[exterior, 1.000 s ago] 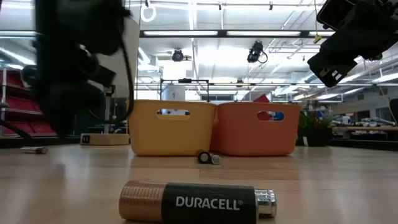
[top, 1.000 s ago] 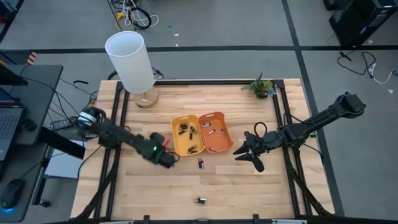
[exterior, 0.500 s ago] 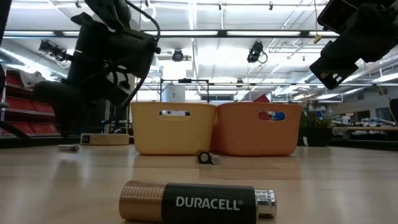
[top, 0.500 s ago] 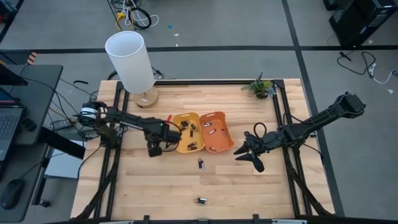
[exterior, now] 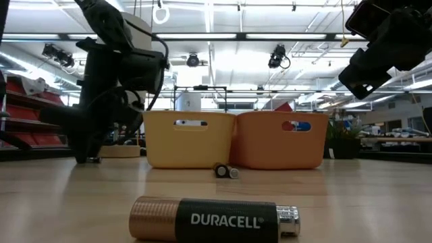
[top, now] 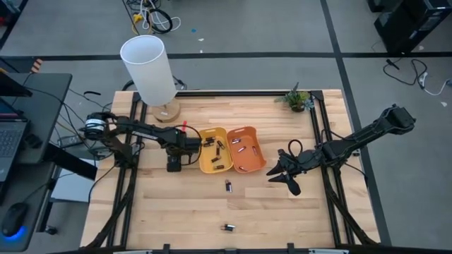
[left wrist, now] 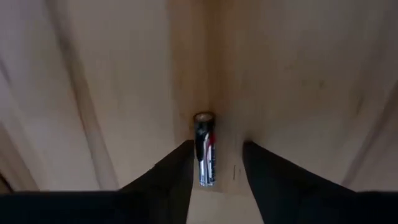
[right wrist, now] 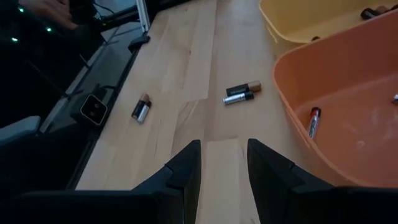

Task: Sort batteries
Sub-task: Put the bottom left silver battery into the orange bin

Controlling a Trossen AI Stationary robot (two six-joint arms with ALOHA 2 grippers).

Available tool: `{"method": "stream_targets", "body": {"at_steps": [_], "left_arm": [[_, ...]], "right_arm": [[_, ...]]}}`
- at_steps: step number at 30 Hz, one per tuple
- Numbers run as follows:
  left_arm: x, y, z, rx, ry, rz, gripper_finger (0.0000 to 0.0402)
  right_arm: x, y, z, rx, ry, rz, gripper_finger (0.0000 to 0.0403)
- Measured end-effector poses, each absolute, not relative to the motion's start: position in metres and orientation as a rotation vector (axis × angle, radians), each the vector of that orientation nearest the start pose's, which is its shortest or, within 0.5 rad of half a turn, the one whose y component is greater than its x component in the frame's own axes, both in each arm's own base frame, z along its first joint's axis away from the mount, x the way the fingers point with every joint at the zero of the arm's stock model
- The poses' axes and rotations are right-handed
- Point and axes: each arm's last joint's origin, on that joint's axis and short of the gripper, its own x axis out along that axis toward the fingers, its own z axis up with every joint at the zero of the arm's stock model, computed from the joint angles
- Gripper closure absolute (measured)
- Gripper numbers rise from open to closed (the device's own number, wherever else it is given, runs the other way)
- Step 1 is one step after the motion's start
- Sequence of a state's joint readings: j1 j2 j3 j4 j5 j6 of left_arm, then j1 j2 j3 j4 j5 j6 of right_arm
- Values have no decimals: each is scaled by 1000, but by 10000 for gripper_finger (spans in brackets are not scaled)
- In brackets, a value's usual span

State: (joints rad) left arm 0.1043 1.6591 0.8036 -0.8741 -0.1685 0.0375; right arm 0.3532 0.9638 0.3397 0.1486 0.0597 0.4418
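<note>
One battery (left wrist: 204, 148) lying on the table (top: 176, 212) between spread fingers of left gripper (left wrist: 214, 180) beside yellow tray (top: 213, 151), risking rolling away if jaws closing off-center; right gripper (top: 282, 174) hovering part-open, empty, by orange tray (top: 244, 149).

You were working in a robotics lab or workshop: a pale wooden table (top: 268, 212) in a black metal frame (top: 321, 152), grey concrete floor (top: 282, 28) with loose cables (top: 152, 17) behind the table, long ceiling strip lights (exterior: 223, 36) beyond it.
</note>
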Motion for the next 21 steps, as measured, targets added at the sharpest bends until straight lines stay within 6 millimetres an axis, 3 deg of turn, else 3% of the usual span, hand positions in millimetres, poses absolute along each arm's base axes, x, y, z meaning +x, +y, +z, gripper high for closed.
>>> {"method": "stream_targets", "body": {"at_steps": [4,10,16,21], "left_arm": [[244,33,136,115,1721,101,287],[250,38,140,-75,1669,222,365],[246,32,155,-347,1749,485,366],[268,15,185,-335,1662,404,366]], "right_arm": [[179,62,182,332,519,171,286],[178,63,181,337,523,173,286],[178,64,181,325,528,179,286],[178,64,181,317,525,182,286]]}}
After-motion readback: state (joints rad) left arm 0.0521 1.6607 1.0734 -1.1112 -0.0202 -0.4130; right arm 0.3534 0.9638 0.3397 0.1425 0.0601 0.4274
